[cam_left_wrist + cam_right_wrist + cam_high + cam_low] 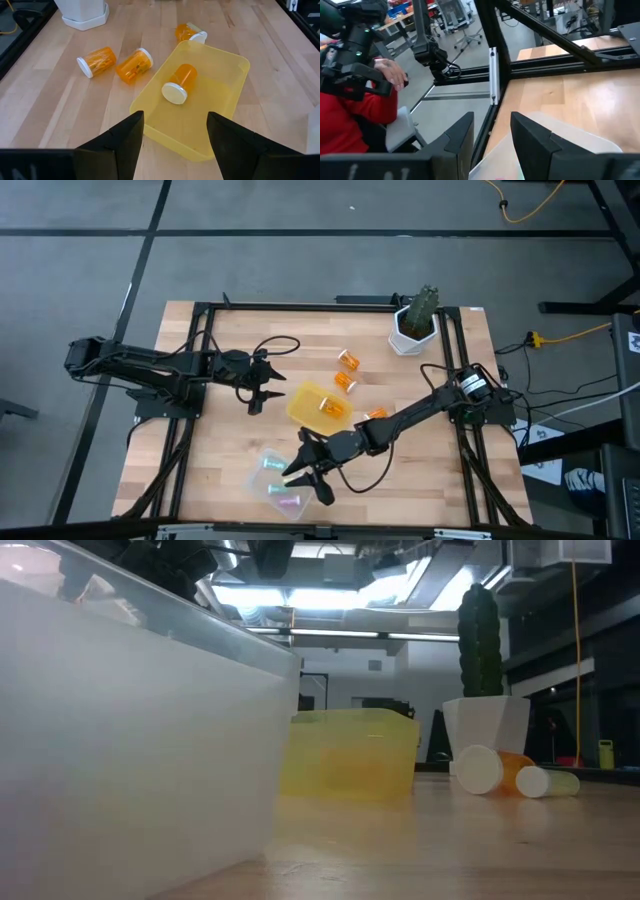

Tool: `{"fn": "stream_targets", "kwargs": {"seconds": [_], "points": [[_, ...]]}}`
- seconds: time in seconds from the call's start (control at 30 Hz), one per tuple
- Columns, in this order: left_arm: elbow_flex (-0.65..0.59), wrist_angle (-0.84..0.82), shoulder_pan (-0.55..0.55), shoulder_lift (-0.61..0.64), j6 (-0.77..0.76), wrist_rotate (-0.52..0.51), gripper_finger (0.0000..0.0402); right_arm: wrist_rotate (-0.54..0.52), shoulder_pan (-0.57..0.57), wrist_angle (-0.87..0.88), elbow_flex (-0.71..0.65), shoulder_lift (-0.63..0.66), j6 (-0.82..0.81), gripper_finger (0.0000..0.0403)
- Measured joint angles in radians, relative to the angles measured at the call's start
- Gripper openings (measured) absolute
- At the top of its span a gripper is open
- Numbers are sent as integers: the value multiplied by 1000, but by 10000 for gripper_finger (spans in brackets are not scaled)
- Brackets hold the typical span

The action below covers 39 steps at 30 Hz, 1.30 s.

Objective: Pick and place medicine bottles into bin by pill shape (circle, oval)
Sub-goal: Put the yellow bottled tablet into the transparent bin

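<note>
High view: right gripper (303,470), open and empty, hovers over clear bin (277,477) holding 4 pastel vials (270,463); left gripper (262,394), open, waits beside yellow bin (305,402).

Left arm extended from its own side, left gripper (262,393) open, fingers (122,142) spread. Right arm stretched diagonally ahead, right gripper (308,476) open, fingers (462,137) apart. Grippers well apart from each other.

Orange bottles (135,65), white caps (174,93), yellow bin (220,80).
</note>
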<state>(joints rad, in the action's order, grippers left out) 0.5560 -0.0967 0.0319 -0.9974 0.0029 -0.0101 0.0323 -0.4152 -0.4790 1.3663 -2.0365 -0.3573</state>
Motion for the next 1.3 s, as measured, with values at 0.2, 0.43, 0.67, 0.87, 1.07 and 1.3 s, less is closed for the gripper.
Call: {"fn": "stream_targets", "kwargs": {"seconds": [0.2, 0.43, 0.67, 0.87, 1.07, 1.3], "points": [[0, 0, 0, 0, 0, 0, 212, -190, 0, -14, 0, 0, 0, 132], [0, 0, 0, 0, 0, 0, 212, -267, 13, -51, 0, 0, 3, 132], [0, 0, 0, 0, 0, 0, 212, -267, 33, -74, -2, 27, 33, 132], [0, 0, 0, 0, 0, 0, 212, -267, 39, -5, -2, 98, 153, 132], [0, 0, 0, 0, 0, 0, 212, -316, 39, 116, -2, 139, 160, 132], [0, 0, 0, 0, 0, 0, 212, -427, 46, 211, -1, 138, 155, 132]]}}
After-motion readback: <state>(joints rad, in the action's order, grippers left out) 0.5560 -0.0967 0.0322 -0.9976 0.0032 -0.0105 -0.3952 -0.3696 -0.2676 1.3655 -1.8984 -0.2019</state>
